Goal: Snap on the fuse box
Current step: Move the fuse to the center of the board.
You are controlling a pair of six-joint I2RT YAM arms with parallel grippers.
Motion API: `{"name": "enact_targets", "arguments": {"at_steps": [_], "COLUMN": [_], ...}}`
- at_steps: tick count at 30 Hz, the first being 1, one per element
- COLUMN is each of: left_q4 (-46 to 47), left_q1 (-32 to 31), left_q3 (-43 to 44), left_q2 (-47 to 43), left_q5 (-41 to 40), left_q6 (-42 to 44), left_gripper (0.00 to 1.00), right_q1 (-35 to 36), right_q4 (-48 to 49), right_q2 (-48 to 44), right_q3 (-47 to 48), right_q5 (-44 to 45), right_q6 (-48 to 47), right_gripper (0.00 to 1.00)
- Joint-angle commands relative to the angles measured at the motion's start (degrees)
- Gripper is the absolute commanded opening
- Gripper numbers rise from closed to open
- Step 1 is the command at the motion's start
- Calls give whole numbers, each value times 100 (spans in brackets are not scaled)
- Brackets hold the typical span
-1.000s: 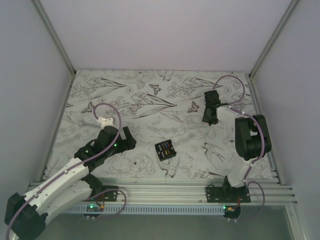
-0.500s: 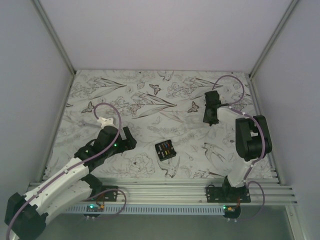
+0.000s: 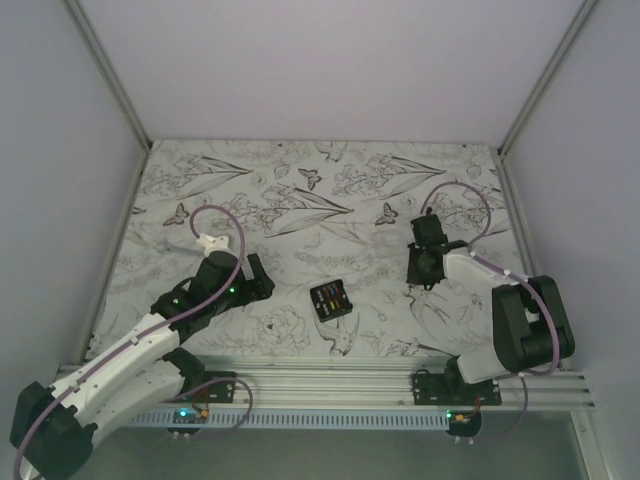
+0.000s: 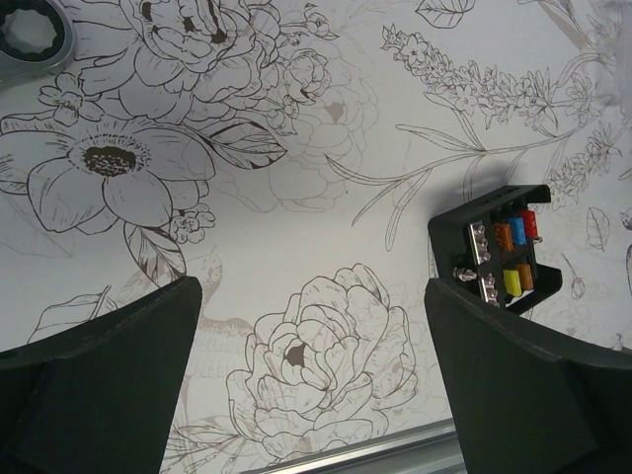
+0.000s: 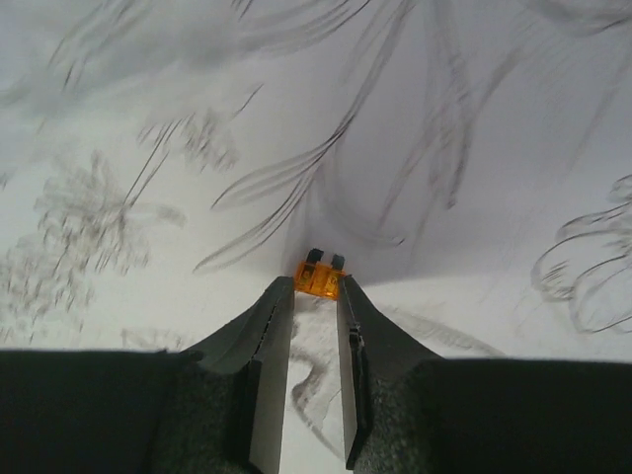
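The fuse box [image 3: 332,299] is seen lying on the flower-printed table cover [image 3: 300,190], a little toward 6 o'clock from the middle of the top view, and it is touched by neither arm. In the left wrist view it is found at 3 o'clock, turned at an angle, with orange, blue, red and yellow fuses shown on its open face. The left gripper [image 3: 257,277] is placed at about 9 o'clock of the fuse box, near it but apart. Its jaws are spread wide and nothing is held between them, only the printed cover being seen in the gap. The right gripper [image 3: 421,268] is placed at about 3 o'clock of the fuse box, also apart from it, and is pointed down at the cover. Its jaws are drawn narrow, and a small orange fuse [image 5: 320,279] is pinched between the fingertips, its two dark prongs turned toward 12 o'clock in the right wrist view. The print beneath is blurred there.
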Motion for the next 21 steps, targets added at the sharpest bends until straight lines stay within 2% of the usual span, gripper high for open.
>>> {"name": "enact_targets", "arguments": {"at_steps": [1,7,21], "left_q4": [93,101,114], "left_q1": [37,39,38], "left_q3": [53,45,27], "left_q2": [34,26,44], "left_q5": [108,123,143], "left_q6": [21,22,13], "left_gripper": [100,100,100], "right_q1": [570,1490,1762], "right_q4": [-283,-512,-658], "right_q2": [-336,-372,-429], "right_q3": [-223,-109,-179], "right_q5": [-327,-119,511], "right_q6": [148,253,817], "right_gripper": [27,28,39]}}
